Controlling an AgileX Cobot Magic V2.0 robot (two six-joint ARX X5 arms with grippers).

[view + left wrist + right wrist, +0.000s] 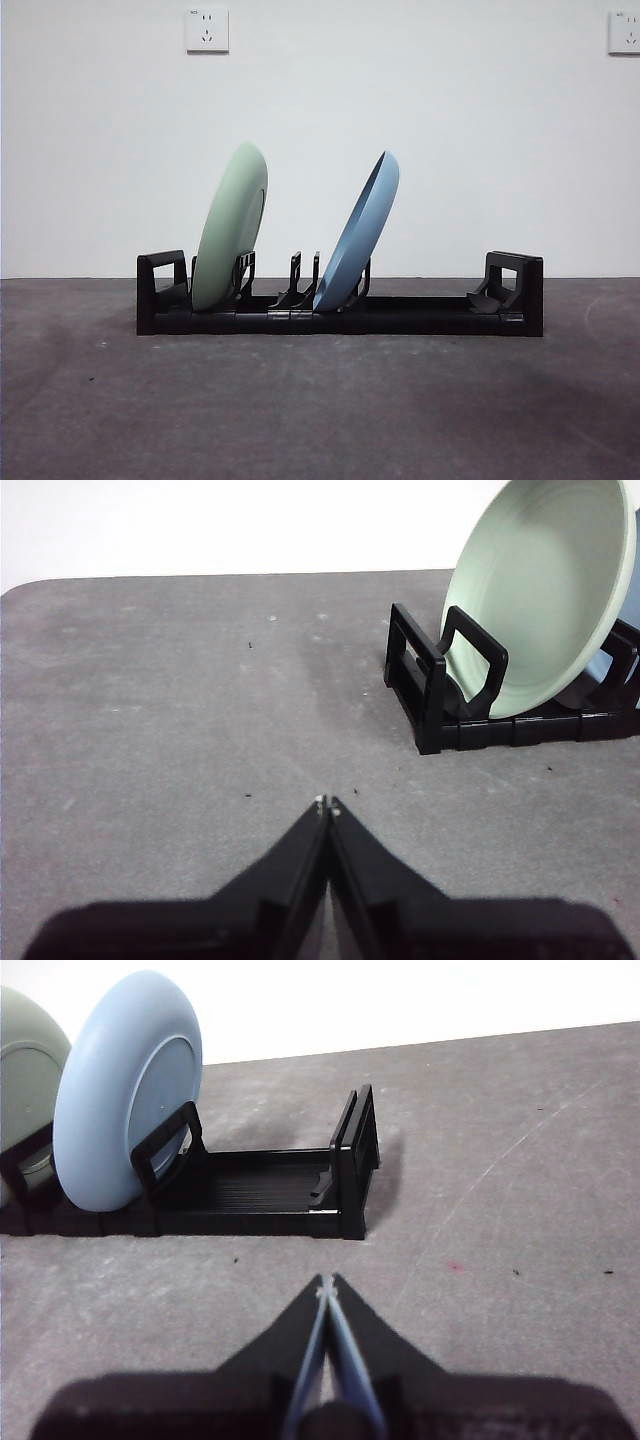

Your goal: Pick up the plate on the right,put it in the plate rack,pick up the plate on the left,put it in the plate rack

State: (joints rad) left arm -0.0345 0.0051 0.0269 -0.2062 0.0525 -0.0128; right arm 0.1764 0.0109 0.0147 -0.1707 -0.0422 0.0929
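Note:
The black plate rack point(420, 318) stands across the middle of the table. A pale green plate point(230, 228) leans upright in its left slots, and a light blue plate point(362, 232) leans in the slots near its middle. The left wrist view shows the green plate point(540, 590) in the rack's end point(432, 685), with my left gripper point(327, 803) shut, empty and well clear of it above the table. In the right wrist view, the blue plate point(125, 1090) stands in the rack point(260, 1195), and my right gripper point(326, 1285) is shut, empty and short of the rack.
Grey tabletop point(320, 410) stretches in front of the rack. A white wall with two sockets point(207, 30) stands behind. The rack's right end point(512, 285) holds no plate. Neither arm shows in the front view.

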